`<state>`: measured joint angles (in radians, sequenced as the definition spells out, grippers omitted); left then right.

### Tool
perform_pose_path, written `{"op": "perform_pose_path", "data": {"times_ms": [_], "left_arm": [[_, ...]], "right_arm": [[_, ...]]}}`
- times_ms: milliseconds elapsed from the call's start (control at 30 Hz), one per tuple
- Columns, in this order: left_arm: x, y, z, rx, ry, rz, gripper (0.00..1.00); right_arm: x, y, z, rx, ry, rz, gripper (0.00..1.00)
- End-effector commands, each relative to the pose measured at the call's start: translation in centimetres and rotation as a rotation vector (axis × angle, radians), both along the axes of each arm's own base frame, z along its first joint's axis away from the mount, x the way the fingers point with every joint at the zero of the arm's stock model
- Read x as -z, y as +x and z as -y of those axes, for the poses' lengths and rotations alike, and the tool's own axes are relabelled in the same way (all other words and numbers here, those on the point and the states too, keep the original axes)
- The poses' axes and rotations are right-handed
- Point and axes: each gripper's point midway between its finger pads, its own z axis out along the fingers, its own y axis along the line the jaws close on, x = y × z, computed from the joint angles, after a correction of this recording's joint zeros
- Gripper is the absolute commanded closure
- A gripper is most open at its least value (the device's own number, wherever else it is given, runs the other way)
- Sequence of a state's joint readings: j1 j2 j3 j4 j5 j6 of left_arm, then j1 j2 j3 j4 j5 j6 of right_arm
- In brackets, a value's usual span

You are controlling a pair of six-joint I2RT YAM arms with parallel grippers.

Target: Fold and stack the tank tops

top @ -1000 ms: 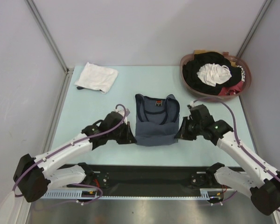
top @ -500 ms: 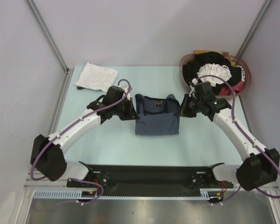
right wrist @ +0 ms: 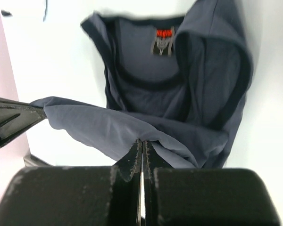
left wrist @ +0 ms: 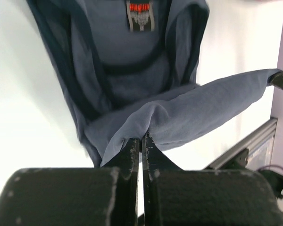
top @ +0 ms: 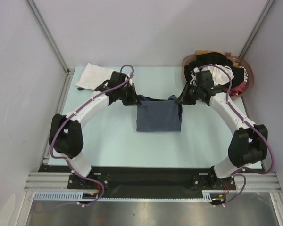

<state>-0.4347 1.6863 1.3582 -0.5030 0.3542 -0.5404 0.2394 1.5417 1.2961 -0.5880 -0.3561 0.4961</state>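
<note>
Two tank top (top: 158,120) corners, pinched in left fingers (left wrist: 130,153), right fingers (right wrist: 131,161) (hem taut).

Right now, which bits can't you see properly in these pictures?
- Top view: the right arm covers part of the clothes in the basket.
- Top view: the left arm hides an edge of the folded white cloth. Whether it is a tank top cannot be told.
- Both wrist views: the neck label of the grey-blue tank top is too blurred to read.
</note>
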Motion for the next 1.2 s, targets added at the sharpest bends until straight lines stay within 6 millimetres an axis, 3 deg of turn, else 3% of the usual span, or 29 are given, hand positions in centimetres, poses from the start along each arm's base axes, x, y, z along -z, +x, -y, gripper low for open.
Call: {"op": "perform_pose_path", "data": {"times_ms": [0,267,467,500,567,600,700,933,1000,1033,1067,1133,1167], "left_arm": [[-2.1,2.9,0.8,0.020,-0.023,0.080,1.00],[0.2,6.7,0.6,-0.033,-0.034,0.045,1.00],[1.4,9.4,0.8,-0.059,-0.031,0.049,1.00],[0.9,10.1,1.1,-0.057,-0.040,0.067,1.00],[1.7,10.8,1.4,-0.053,-0.034,0.058,1.00],[0.9,11.6,1.7,-0.052,-0.042,0.080,1.00],[1.4,12.7,2.1,-0.047,-0.049,0.085,1.00],[2.3,14.3,2.1,-0.072,-0.045,0.102,0.99],[2.9,14.7,2.3,-0.077,-0.040,0.096,0.90],[3.1,14.9,2.2,-0.083,-0.034,0.099,0.70],[3.5,15.1,2.0,-0.092,-0.023,0.095,0.61],[3.9,15.1,1.5,-0.110,0.008,0.098,0.42],[2.6,15.3,1.1,-0.121,0.008,0.134,0.36]], "right_arm": [[-1.8,3.1,-0.3,0.007,0.035,0.080,1.00],[-0.6,7.1,-0.2,0.047,0.056,0.076,1.00],[1.5,9.9,-0.1,0.061,0.060,0.052,1.00],[1.2,10.4,-0.2,0.061,0.063,0.064,1.00],[2.2,11.0,-0.2,0.066,0.072,0.048,1.00],[2.3,11.5,-0.1,0.073,0.075,0.054,1.00],[2.7,12.2,0.2,0.083,0.084,0.056,1.00],[3.4,14.2,0.8,0.103,0.092,0.071,1.00],[3.5,14.8,0.8,0.106,0.090,0.080,0.95],[4.0,15.1,0.8,0.107,0.088,0.076,0.91],[4.2,15.1,0.8,0.108,0.087,0.073,0.73],[4.1,15.0,1.0,0.116,0.084,0.077,0.51],[3.6,14.9,1.2,0.120,0.077,0.096,0.41]]}}
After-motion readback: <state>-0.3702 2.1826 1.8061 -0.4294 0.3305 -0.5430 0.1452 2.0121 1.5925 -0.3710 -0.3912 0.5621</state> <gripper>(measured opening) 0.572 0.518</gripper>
